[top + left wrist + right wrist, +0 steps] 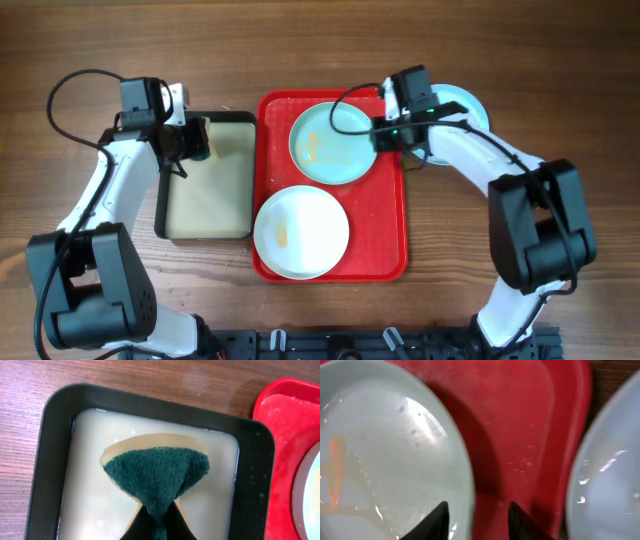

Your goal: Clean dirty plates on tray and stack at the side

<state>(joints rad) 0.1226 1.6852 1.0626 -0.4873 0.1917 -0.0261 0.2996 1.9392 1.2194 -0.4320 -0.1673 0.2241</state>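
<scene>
- Plates (300,232): we count three, two on the red tray (385,235) and one on the table (560,60) beside it.
- Far left, our left gripper (197,140) is squeezed tight on a sponge (155,472). We see its green side, with a tan edge behind.
- That sponge is over the black tray (50,460), near its far end. We cannot tell if it touches. The inside of this tray is pale and looks wet.
- Next comes the red tray, just beside the black one.
- At its near end lies the white plate with a small yellow smear. Its left edge reaches over the rim.
- At its far end lies the blue plate (332,143) with an orange-yellow smear.
- Our right gripper (477,510) is at the right edge of that blue plate. Its fingers are apart, one over the plate's edge and one over the red tray.
- Far right, the last plate (468,103), also blue, sits on the table just beside the red tray, partly under our right arm.
</scene>
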